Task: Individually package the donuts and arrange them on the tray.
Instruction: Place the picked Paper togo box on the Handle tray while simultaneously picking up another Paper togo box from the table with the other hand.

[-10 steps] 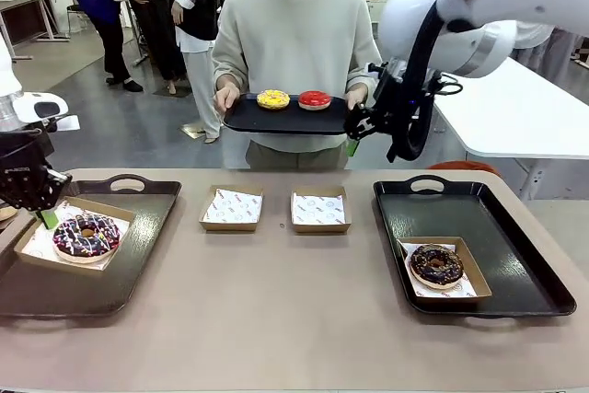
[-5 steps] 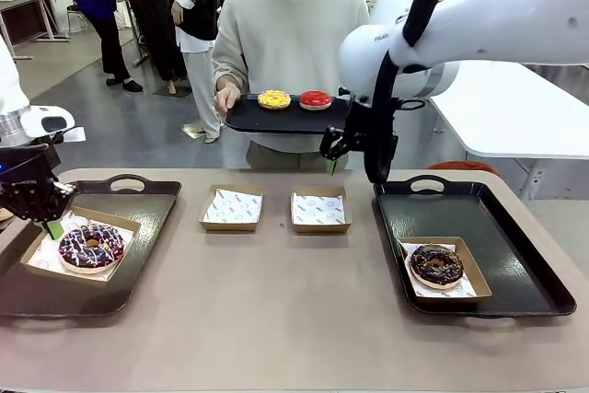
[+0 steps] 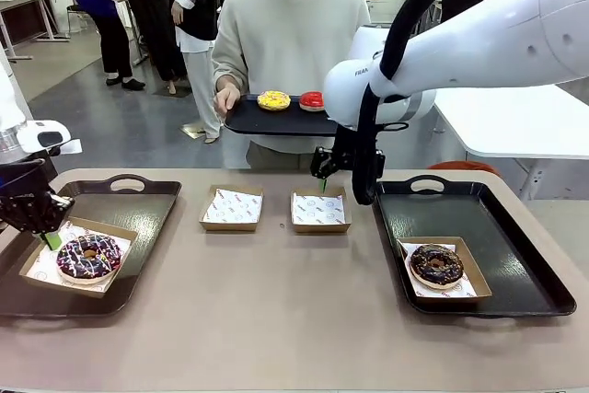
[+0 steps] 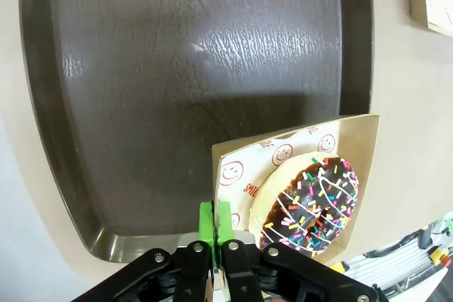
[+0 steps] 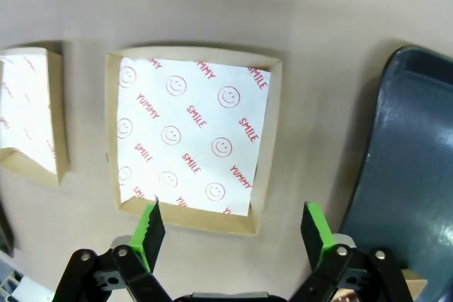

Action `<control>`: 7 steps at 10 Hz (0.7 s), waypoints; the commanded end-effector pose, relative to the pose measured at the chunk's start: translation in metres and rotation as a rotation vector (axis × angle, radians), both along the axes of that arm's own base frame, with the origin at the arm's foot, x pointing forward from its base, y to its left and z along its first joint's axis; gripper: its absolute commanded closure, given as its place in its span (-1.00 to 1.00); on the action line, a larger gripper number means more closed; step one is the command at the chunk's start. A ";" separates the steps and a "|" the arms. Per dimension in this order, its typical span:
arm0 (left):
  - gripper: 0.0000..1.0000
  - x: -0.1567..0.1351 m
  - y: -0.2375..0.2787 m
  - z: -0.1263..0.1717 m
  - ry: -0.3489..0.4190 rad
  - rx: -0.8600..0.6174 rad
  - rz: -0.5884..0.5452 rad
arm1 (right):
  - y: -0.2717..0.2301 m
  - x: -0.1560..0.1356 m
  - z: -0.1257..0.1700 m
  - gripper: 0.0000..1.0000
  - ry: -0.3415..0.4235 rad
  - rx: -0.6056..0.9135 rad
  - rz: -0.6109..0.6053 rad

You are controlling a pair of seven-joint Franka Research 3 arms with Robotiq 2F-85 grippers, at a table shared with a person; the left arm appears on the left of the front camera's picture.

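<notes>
A dark donut with pink-white drizzle (image 3: 88, 258) (image 4: 311, 203) lies in a brown paper box (image 3: 37, 269) on the left black tray (image 3: 138, 227) (image 4: 177, 68). My left gripper (image 3: 52, 238) (image 4: 216, 221) is shut on that box's edge. A chocolate sprinkle donut (image 3: 435, 265) sits boxed on the right tray (image 3: 515, 255). My right gripper (image 3: 322, 181) (image 5: 233, 228) hangs open over an empty paper-lined box (image 3: 319, 210) (image 5: 191, 139). The person holds a small black tray (image 3: 276, 120) with a yellow donut (image 3: 273, 99) and a red donut (image 3: 311, 99).
A second empty lined box (image 3: 232, 207) (image 5: 28, 111) stands left of the first, mid-table. The right tray's corner (image 5: 417, 160) lies close beside my right gripper. The person stands at the far edge; the right arm's white link spans the upper right.
The right arm swung left and down from beside the person's tray to over the empty box. The left gripper lowered the boxed drizzle donut toward the tray.
</notes>
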State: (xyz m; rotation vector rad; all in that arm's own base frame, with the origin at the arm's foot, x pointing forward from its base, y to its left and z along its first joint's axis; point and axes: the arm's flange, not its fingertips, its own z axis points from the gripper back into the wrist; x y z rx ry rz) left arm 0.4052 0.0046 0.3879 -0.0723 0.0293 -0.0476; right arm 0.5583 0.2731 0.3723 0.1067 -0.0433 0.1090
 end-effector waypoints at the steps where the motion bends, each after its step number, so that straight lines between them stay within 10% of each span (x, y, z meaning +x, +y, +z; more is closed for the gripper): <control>1: 0.97 0.007 0.006 -0.012 -0.020 -0.020 -0.012 | -0.002 -0.008 -0.017 -1.00 -0.027 -0.051 -0.068; 7: 0.97 0.015 0.006 -0.015 -0.021 -0.029 -0.016 | -0.011 -0.012 -0.034 -1.00 -0.022 -0.041 -0.121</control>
